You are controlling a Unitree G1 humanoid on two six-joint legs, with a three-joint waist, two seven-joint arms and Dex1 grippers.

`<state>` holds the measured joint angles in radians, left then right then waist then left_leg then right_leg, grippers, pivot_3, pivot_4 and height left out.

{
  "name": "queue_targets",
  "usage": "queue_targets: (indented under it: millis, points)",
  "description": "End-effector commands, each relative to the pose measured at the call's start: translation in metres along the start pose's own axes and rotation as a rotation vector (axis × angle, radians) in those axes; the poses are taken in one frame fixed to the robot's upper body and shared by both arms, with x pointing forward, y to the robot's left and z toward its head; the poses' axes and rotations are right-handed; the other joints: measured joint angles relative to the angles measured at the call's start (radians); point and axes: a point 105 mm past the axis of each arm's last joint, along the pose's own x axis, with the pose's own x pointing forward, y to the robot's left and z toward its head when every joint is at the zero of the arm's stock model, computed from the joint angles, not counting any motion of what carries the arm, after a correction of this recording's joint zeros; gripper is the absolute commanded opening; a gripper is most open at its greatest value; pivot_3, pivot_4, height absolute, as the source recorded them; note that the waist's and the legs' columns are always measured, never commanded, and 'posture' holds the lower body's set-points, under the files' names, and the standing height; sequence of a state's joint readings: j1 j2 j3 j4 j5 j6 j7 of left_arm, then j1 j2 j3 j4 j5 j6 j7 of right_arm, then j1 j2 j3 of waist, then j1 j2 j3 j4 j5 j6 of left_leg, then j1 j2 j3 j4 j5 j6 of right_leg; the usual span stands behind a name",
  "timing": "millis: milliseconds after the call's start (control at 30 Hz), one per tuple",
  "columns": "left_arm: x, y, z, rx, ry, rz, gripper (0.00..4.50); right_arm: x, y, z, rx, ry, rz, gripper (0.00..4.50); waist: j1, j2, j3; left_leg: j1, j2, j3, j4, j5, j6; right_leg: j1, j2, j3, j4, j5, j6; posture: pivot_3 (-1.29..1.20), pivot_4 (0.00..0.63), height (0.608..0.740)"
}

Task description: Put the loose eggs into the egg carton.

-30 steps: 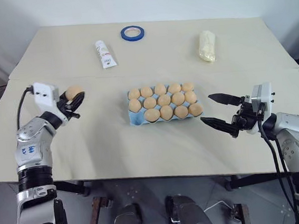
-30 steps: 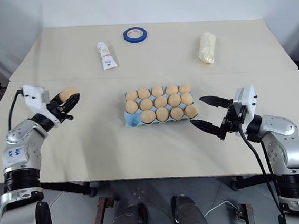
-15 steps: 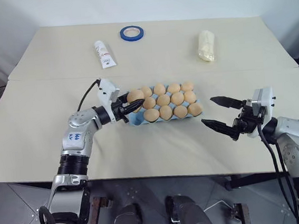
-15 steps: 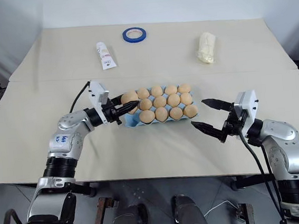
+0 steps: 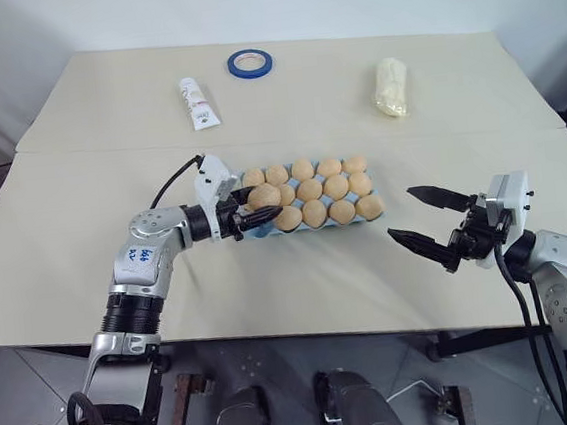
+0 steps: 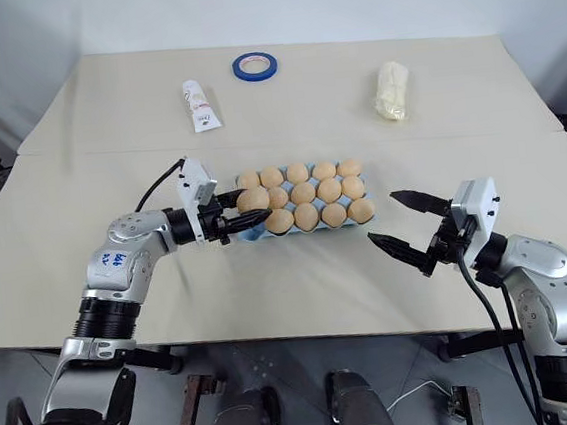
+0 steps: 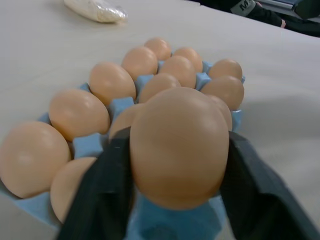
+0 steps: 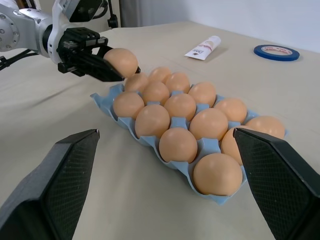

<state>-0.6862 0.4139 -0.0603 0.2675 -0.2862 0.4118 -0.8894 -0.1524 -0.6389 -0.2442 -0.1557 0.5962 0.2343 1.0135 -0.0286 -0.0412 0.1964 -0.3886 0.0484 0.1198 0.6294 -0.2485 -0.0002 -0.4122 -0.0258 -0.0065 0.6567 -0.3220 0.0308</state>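
Left gripper (image 5: 255, 212) fingers clamped on one egg (image 7: 179, 146), held over the left-front corner cup of the blue egg carton (image 8: 208, 145), mid-tabletop (image 5: 108, 270). Can't tell if the egg is touching the cup. Other cups all hold eggs. Right gripper (image 5: 427, 221) hangs right of the carton, fingers spread wide, holding nothing.

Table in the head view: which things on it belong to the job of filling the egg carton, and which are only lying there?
Belong to the job:
- egg carton, nearly full of eggs
- loose egg, between the left gripper fingers over the carton's left end

Only lying there:
- blue tape roll
- white tube
- pale wrapped bundle
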Motion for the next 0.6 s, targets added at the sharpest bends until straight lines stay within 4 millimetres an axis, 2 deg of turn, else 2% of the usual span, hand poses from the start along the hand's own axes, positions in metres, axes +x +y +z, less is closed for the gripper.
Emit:
queue_targets:
  millis: [33,100,133,200,367,467,567,600]
  points:
    - [-0.003,-0.004,0.008,0.038,0.007,-0.009,3.71,0.001,0.0,0.013,-0.043,-0.046,0.0,4.5,0.0,0.0,0.0,0.0,0.0,0.0,0.0,0.0,0.0,0.0,0.0,0.0,0.0,0.0,0.0,0.0,0.15,0.74]
    - [-0.006,-0.002,0.01,0.042,0.01,0.001,4.36,0.001,0.0,0.013,-0.042,-0.046,0.001,4.5,0.0,0.0,0.0,0.0,0.0,0.0,0.0,0.0,0.0,0.0,0.0,0.0,0.0,0.0,0.0,0.0,0.15,0.74]
    - [-0.008,0.0,0.011,0.047,0.015,0.012,4.48,0.001,0.0,0.013,-0.042,-0.046,0.002,4.5,0.0,0.0,0.0,0.0,0.0,0.0,0.0,0.0,0.0,0.0,0.0,0.0,0.0,0.0,0.0,0.0,0.15,0.74]
    - [-0.011,0.004,0.014,0.064,0.013,0.035,4.48,0.001,0.0,0.013,-0.042,-0.045,0.003,4.5,0.0,0.0,0.0,0.0,0.0,0.0,0.0,0.0,0.0,0.0,0.0,0.0,0.0,0.0,0.0,0.0,0.15,0.74]
    - [-0.021,0.025,0.041,0.096,-0.129,0.14,4.48,0.002,0.0,0.013,-0.042,-0.047,0.004,4.5,0.001,0.0,0.0,0.0,0.0,0.0,0.0,0.0,0.0,0.0,0.0,0.0,0.0,0.0,0.0,0.0,0.15,0.74]
    - [-0.032,0.025,0.054,0.078,-0.214,0.138,4.48,0.002,-0.001,0.014,-0.044,-0.047,0.005,4.5,0.0,0.0,0.0,0.0,0.0,0.0,0.0,0.0,0.0,0.0,0.0,0.0,0.0,0.0,0.0,0.0,0.15,0.74]
    - [-0.045,0.023,0.05,0.039,-0.2,0.134,4.48,0.001,-0.002,0.015,-0.048,-0.045,0.01,4.5,-0.001,0.0,0.0,0.0,0.0,0.0,0.0,0.0,0.0,0.0,0.0,0.0,0.0,0.0,0.0,0.0,0.15,0.74]
    - [-0.049,0.02,0.041,0.03,-0.151,0.112,4.48,0.001,-0.001,0.015,-0.048,-0.041,0.016,4.5,-0.002,0.0,0.0,0.0,0.0,0.0,0.0,0.0,0.0,0.0,0.0,0.0,0.0,0.0,0.0,0.0,0.15,0.74]
